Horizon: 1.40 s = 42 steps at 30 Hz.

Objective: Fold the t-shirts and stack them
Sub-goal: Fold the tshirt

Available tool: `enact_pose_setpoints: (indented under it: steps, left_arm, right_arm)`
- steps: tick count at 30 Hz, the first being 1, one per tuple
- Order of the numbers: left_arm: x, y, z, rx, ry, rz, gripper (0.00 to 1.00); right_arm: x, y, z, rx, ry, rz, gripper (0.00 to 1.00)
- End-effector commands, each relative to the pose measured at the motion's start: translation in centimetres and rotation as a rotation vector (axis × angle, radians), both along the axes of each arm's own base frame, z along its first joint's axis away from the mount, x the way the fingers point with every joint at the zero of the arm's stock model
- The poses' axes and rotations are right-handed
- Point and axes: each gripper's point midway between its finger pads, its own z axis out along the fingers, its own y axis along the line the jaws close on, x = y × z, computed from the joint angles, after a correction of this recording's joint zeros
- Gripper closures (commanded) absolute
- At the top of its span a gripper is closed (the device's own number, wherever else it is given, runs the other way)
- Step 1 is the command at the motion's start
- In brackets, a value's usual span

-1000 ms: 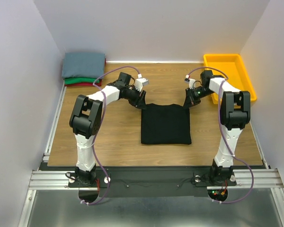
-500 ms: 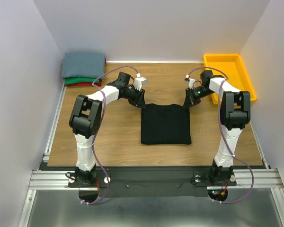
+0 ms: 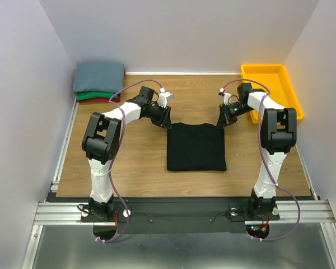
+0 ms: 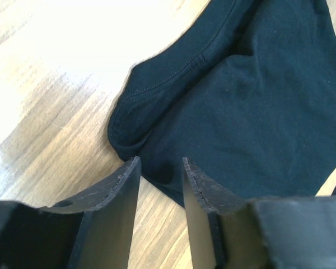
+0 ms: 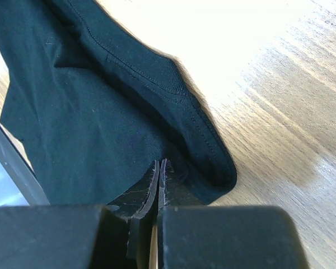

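A black t-shirt lies folded into a rectangle at the middle of the table. My left gripper sits low at its far left corner. In the left wrist view its jaws stand open, with bare wood in the gap and the tips just at the shirt's edge. My right gripper is at the far right corner. Its jaws are shut tight, tips resting over the hem of the shirt; no cloth shows between them. Folded grey-blue, green and red t-shirts are stacked at the far left.
A yellow plastic bin stands at the far right corner of the table, just behind my right arm. The walls close the table in on the left, right and far sides.
My left wrist has edged slightly away from the shirt's corner. The black shirt and the right arm have not moved.
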Motion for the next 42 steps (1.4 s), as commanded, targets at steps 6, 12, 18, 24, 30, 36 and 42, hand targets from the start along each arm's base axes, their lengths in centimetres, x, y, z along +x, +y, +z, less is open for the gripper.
enact_pose_setpoints:
  steps: [6,12,18,24,30,36,42]
  left_arm:
    - [-0.3,-0.1,0.1,-0.026,0.025,-0.004,0.58]
    - [-0.2,0.2,-0.4,-0.007,0.042,0.029,0.48]
    - [-0.6,0.1,-0.6,-0.016,0.055,0.027,0.49]
    - [-1.2,-0.6,-0.5,-0.063,0.096,-0.004,0.6]
    - [-0.4,-0.8,1.5,-0.093,0.042,-0.002,0.92]
    - [2.4,0.2,2.4,-0.073,-0.04,0.044,1.0]
    - [4.1,-0.2,0.2,-0.055,-0.008,0.038,1.0]
  right_arm:
    - [-0.3,0.4,2.0,0.022,-0.055,0.018,0.99]
    - [-0.1,0.3,2.2,0.023,-0.062,0.017,0.99]
    - [-0.3,0.3,2.0,0.026,-0.054,0.017,0.99]
    - [-0.4,0.5,1.8,0.029,-0.049,0.021,0.99]
    - [-0.2,0.1,2.8,0.021,-0.074,0.01,1.0]
    - [-0.1,-3.2,2.2,-0.024,-0.091,-0.038,0.99]
    - [0.5,-4.0,-1.1,-0.018,-0.056,-0.053,0.99]
